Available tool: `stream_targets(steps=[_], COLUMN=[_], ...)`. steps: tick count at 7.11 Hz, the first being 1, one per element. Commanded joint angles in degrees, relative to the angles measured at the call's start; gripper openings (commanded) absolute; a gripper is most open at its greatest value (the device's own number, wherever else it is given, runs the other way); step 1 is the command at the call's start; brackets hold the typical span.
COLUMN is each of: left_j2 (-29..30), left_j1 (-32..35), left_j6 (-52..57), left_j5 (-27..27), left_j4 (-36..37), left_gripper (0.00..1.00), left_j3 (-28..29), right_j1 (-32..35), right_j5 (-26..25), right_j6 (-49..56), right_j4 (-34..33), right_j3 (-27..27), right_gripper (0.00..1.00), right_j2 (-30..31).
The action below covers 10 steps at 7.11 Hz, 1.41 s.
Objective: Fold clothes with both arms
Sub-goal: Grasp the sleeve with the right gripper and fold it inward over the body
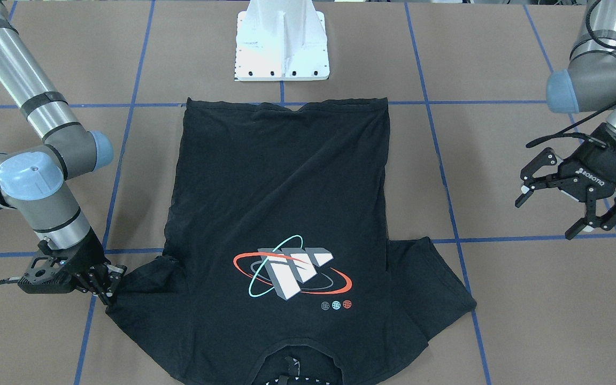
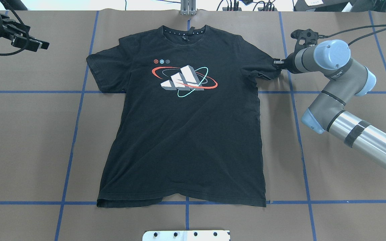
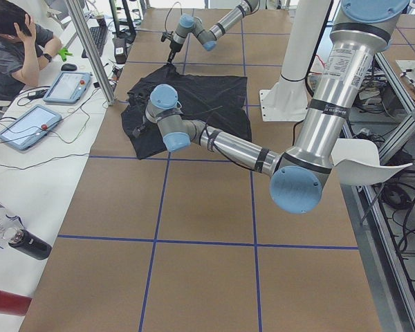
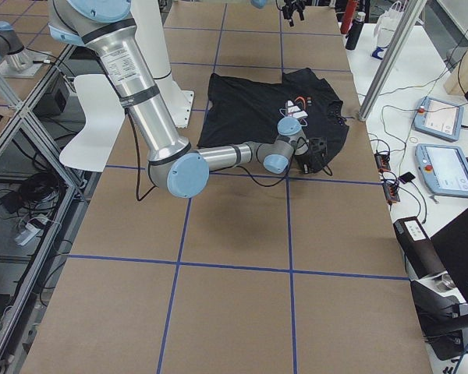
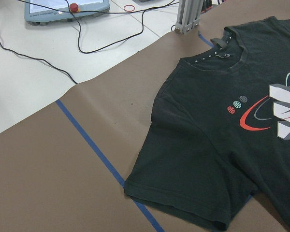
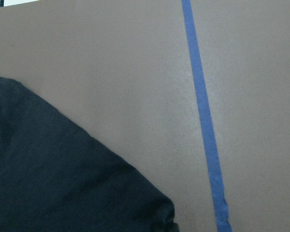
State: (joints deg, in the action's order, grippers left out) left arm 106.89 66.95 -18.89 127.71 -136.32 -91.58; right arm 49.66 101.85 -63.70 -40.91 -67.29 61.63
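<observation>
The black T-shirt [image 1: 281,203] [image 2: 183,134] lies flat on the brown table, print side up, with its collar at the far edge from the robot. My right gripper [image 1: 109,291] [image 2: 275,63] is down at the tip of one sleeve [image 6: 53,183], shut on the cloth, which bunches there. My left gripper [image 1: 544,219] [image 2: 34,42] hangs open in the air beyond the other sleeve [image 5: 183,193], apart from it and holding nothing.
The white pedestal base [image 1: 281,43] [image 2: 186,235] stands just behind the shirt's hem. An aluminium post [image 5: 188,17] rises by the collar. Blue tape lines [image 6: 203,121] cross the table. A person [image 3: 14,41] sits at a side desk with tablets [image 5: 63,7].
</observation>
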Motion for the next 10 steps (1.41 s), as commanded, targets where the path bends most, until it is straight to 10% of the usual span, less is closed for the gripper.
stream_targets(steps=[1,5,10], left_j2=[0.0,0.1,0.2], left_j1=[0.0,-0.1,-0.1], left_j6=[0.0,-0.3,-0.4], left_j5=[0.0,0.0,0.0], left_j4=[0.0,0.0,0.0], left_gripper=[1.00,1.00,1.00], left_j3=[-0.1,-0.1,-0.6], right_j1=[2.1,2.0,-5.3], right_j5=[3.5,3.5,-9.4], right_j6=[0.0,-5.4,-20.2], right_j4=[-1.0,-28.2,-30.9], right_j3=[-2.0,-5.1,4.3], right_gripper=[0.00,0.00,0.00], right_j2=[-0.2,-13.9,-23.7])
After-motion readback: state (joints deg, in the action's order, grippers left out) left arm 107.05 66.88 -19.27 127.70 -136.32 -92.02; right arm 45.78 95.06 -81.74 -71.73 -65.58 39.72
